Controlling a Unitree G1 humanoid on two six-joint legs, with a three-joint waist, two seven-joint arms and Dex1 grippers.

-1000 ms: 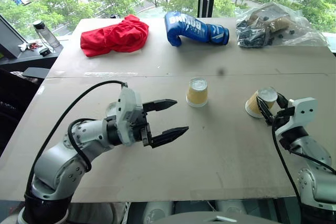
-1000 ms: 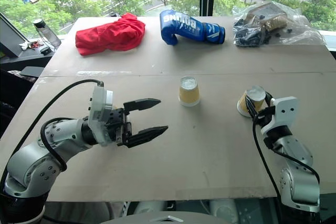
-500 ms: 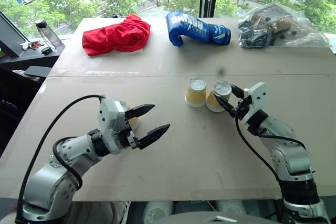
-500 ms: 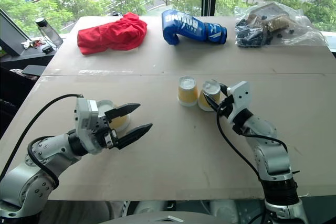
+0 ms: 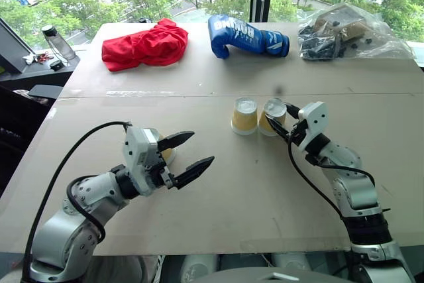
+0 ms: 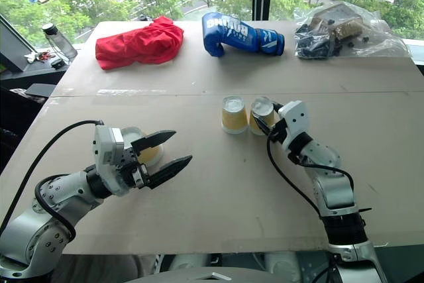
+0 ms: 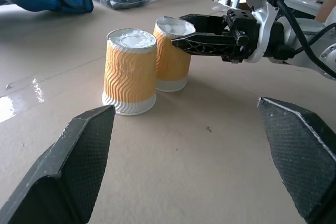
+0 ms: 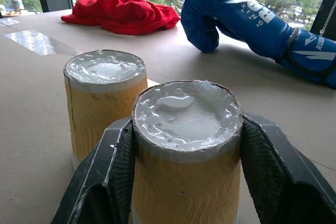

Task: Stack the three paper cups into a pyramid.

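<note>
Two paper cups stand upside down side by side at the table's middle: one free cup and, touching its right side, a second cup. My right gripper is shut on that second cup, one finger on each side of it. The neighbouring cup is close beside it. A third cup sits at the near left, partly hidden behind my left gripper. That gripper is wide open and empty, pointing towards the pair.
Along the far edge of the table lie a red cloth, a blue boxing glove and a clear plastic bag of dark items. A bottle stands off the table's far left corner.
My right gripper has carried its cup leftwards from the table's right side to beside the middle cup. My left arm drew back and lower, uncovering the third cup behind it.
</note>
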